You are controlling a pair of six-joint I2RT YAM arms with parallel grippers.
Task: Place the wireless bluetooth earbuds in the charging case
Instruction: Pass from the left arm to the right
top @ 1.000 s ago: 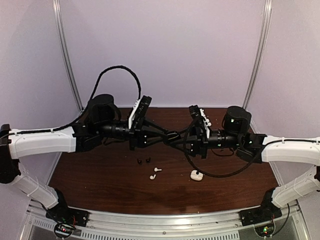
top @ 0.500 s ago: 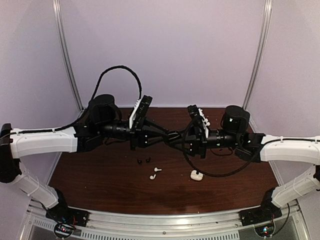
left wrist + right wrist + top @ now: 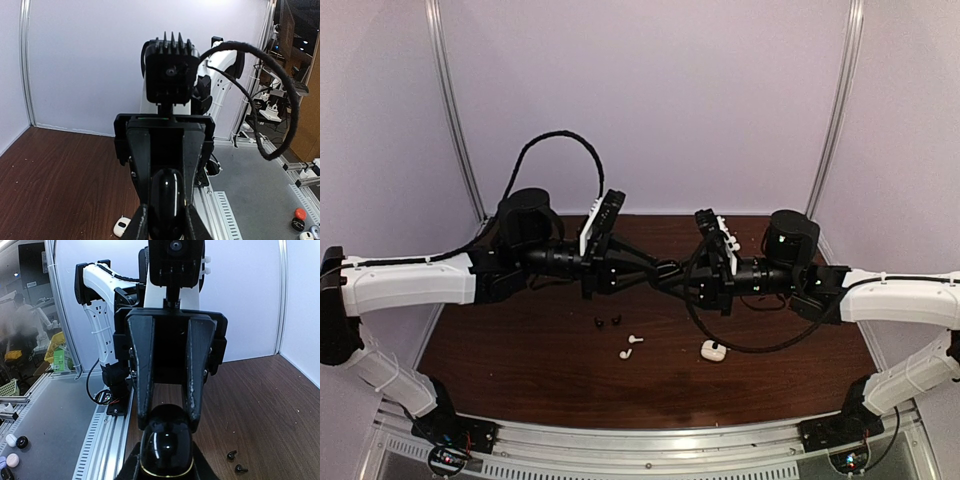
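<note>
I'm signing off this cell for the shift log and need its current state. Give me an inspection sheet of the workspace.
Surface: dark wood tabletop, no damage seen.
Job's things: black earbuds and white earbuds loose on the tabletop; white case to their right; black case held above the tabletop.
Clutter: nothing seen.
Grippers: left claw and right claw both shut on the black case, from opposite ends.
Cables: cable loop arches over the left arm; sagging cable hangs near the white case.
Surroundings: pale wall panels; aluminium rail at the near edge.
</note>
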